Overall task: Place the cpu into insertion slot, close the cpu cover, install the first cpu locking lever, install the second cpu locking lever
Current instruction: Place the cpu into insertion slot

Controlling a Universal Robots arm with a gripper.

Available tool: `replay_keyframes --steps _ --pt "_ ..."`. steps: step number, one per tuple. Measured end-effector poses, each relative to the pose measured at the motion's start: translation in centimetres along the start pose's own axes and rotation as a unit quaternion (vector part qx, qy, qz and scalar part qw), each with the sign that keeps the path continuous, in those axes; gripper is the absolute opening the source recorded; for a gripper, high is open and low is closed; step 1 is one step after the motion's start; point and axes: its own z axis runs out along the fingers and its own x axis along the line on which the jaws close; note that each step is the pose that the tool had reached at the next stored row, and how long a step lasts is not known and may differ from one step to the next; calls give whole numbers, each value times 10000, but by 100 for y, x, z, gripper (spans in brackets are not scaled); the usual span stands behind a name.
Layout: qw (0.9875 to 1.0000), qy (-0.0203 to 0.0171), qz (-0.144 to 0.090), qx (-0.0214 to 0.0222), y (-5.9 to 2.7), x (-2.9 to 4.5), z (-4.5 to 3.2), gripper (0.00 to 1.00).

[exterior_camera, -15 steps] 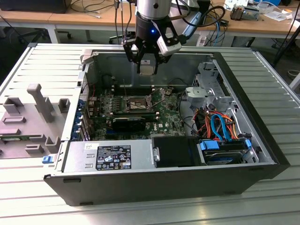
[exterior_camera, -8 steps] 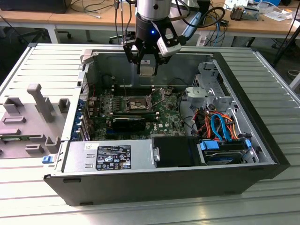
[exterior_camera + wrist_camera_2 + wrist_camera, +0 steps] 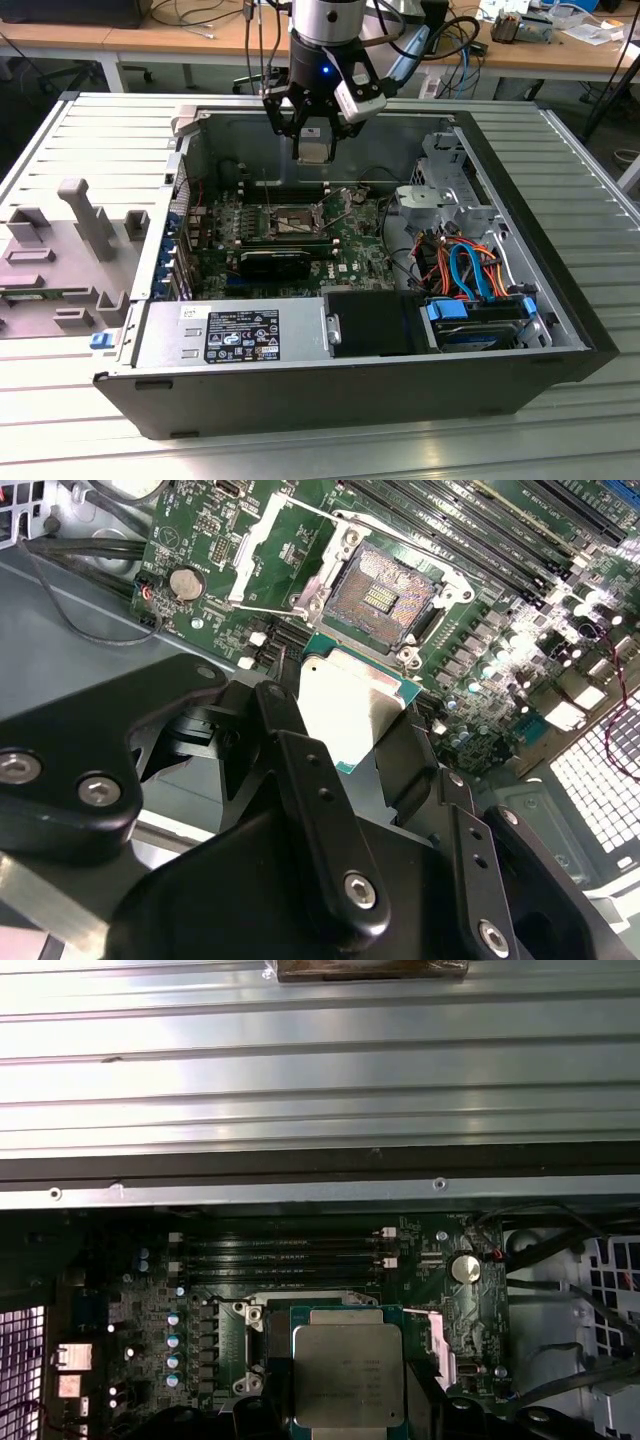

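Very little of the task is done as things stand: the cpu (image 3: 315,143) is not yet in the insertion slot (image 3: 290,222), and from what shows, the cover and both locking levers remain to be dealt with. In the exterior view the gripper (image 3: 315,140) hangs in the upper middle of the frame, above the open computer case (image 3: 560,330), with its black fingers (image 3: 285,725) clamped on opposite edges of the chip. The chip sits well clear of the green motherboard (image 3: 350,250), up and slightly toward the exterior view's right of the socket. In the second wrist view the insertion slot (image 3: 385,600) lies bare, its dark square bed of contacts exposed inside a metal rim. The cpu cover (image 3: 255,550), a pale silvery frame plate, is swung open just beside it, and a thin wire lever (image 3: 270,608) looks released rather than hooked down. The cpu (image 3: 350,715) looks like a small flat square: a silver-grey metal top with stepped corners, a narrow green border around it, and faint print I cannot make out. In the first wrist view the cpu (image 3: 348,1375) appears level and hides part of the socket behind it, with the long black memory slots (image 3: 280,1255) lying just beyond.
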Motion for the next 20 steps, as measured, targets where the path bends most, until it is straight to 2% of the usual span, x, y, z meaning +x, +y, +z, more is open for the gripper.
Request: replay_keyframes --steps 20 --pt "10000 0 0 9 -4 -1 39 54"
